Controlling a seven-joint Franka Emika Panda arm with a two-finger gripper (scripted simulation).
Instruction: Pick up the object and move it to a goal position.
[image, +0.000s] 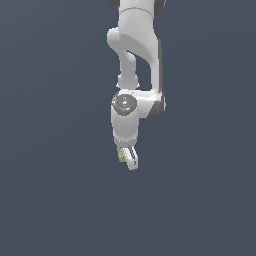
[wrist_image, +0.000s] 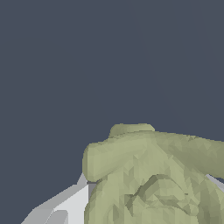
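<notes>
Wrist view: gripper (wrist_image: 144, 205) clamps the unlabelled olive object (wrist_image: 153, 175).

- The arm (image: 134, 50) looks like smooth white plastic with a soft, low shine, and it has dark grey parts along one side.
- One joint has a round cap (image: 124, 104) that looks like grey metal, a little speckled.
- The pincer (image: 128, 159) has pale grey-white fingers (wrist_image: 65, 205), flat and matt, with sharp faceted faces in the wrist view.
- The object (wrist_image: 153, 179) is olive-yellow and matt, without gloss. Its surface is lumpy and uneven, with folds and small facets, and the colour is mottled.
- The background surface (image: 50, 200) is plain dark blue-grey, even and matt, with no texture.
</notes>
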